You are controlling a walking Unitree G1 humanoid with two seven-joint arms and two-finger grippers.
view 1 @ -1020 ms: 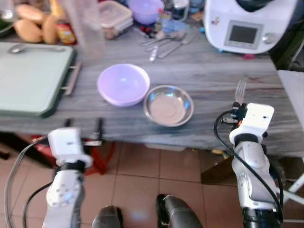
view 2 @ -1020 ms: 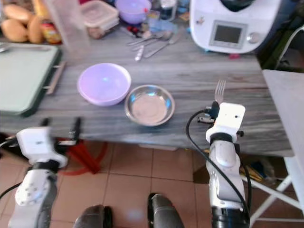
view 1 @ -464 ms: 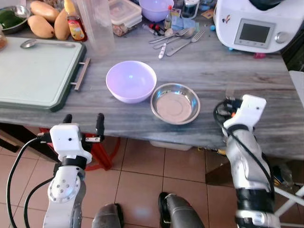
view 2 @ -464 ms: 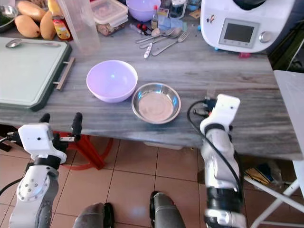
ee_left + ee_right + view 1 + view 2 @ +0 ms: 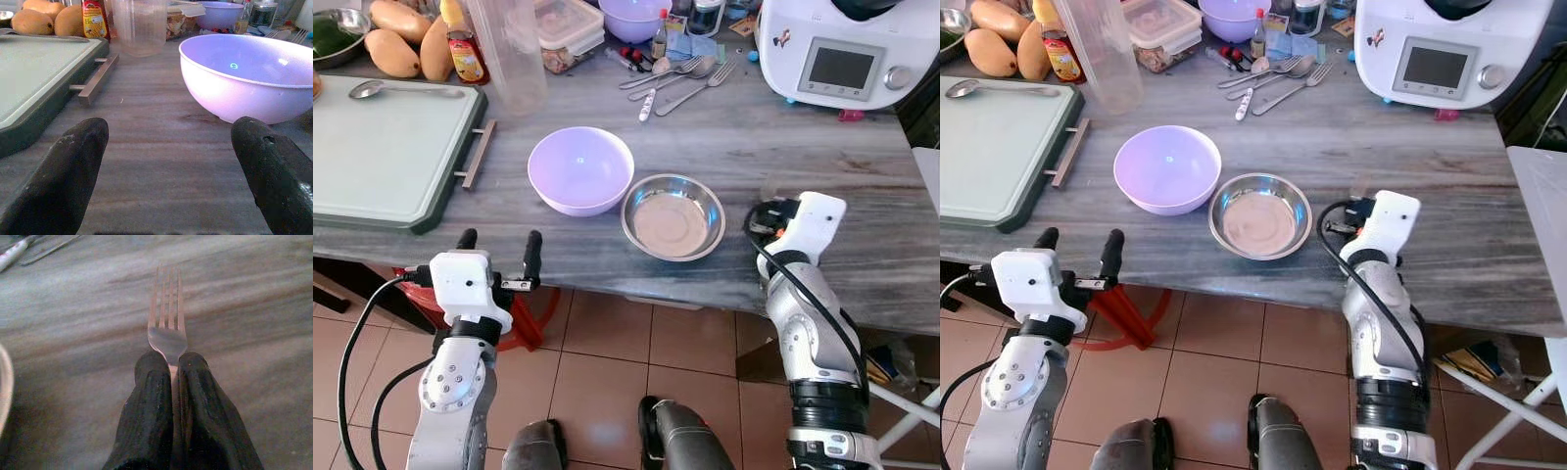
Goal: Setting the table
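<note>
Grey wood-grain table (image 5: 773, 147): steel bowl (image 5: 672, 216) beside lilac bowl (image 5: 580, 169); right gripper (image 5: 169, 363) clamps fork (image 5: 167, 328); left gripper (image 5: 496, 257) spread, empty; tiled floor (image 5: 607, 362).

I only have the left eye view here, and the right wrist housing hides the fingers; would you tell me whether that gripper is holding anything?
Observer: Yes. The right wrist view shows the right gripper shut on a fork.
Operator: Thank you. Where along the fork is it gripped?
Observer: Just below the head. The handle is hidden between the fingers, and the tines point away from them over the grey table.
</note>
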